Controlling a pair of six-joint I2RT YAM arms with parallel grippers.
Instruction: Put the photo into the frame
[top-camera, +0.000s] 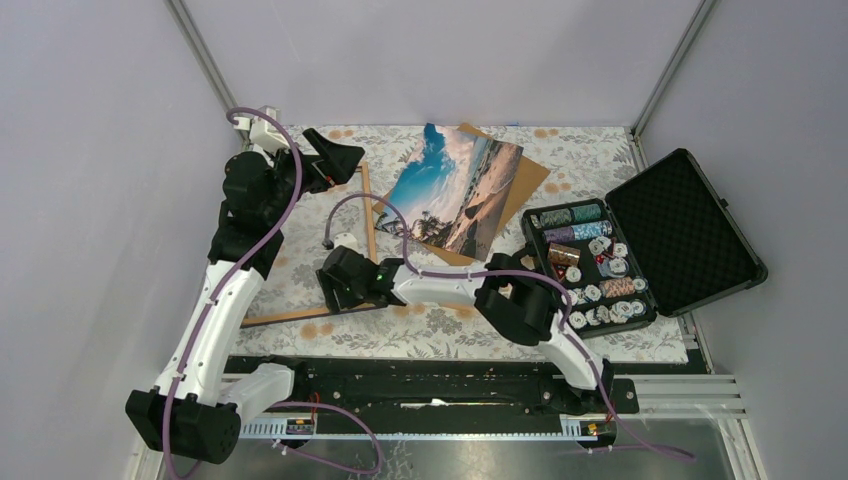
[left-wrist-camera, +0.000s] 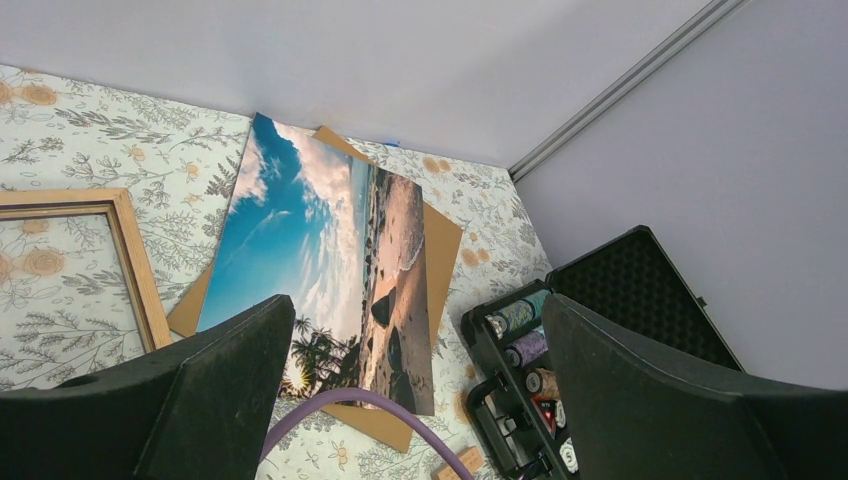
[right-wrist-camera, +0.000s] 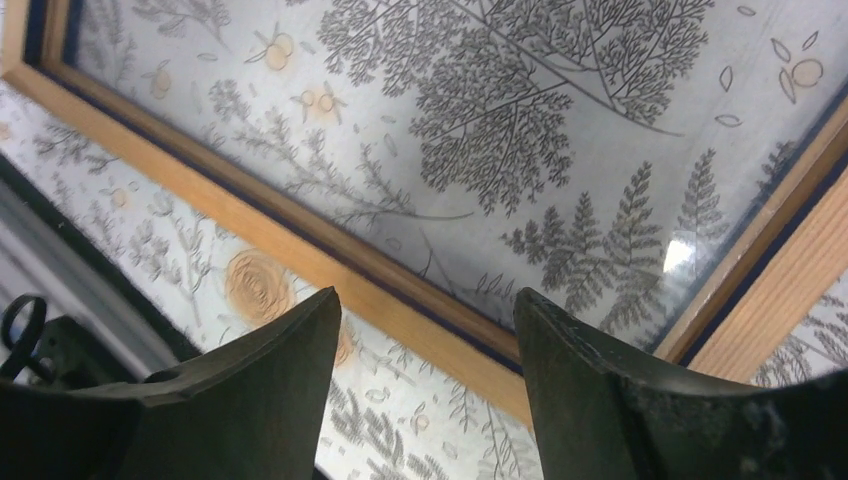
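Photo (top-camera: 455, 190) (left-wrist-camera: 320, 270) lies face up toward the far edge of the table (top-camera: 450, 328), about midway along it. It is turned at a slant and rests on a brown board (top-camera: 532, 172) (left-wrist-camera: 441, 250) whose corners stick out past it on the far and right sides. The frame (top-camera: 369, 215) (left-wrist-camera: 135, 262) (right-wrist-camera: 180, 172) lies flat on the left half of the table, light wood face up. A navy line shows along its inner rim in the right wrist view. The leafy cloth shows through its opening, with a bright glint inside the rim near one corner. The frame's right rail runs just beside the photo's left corner; whether they touch cannot be told.

The left arm (top-camera: 225, 310) reaches along the left edge and covers much of the frame from above. The left jaws hang over the frame's far right corner, spread wide with nothing between them, facing the photo. The right arm (top-camera: 440, 285) stretches leftward across the near part of the table. The right jaws hover above the frame's near rail by its near right corner, parted and holding nothing; whether they touch the wood cannot be told. An open case (top-camera: 690, 235) (left-wrist-camera: 640, 290) of chips (top-camera: 600, 290) sits at the right edge, its lid laid back.
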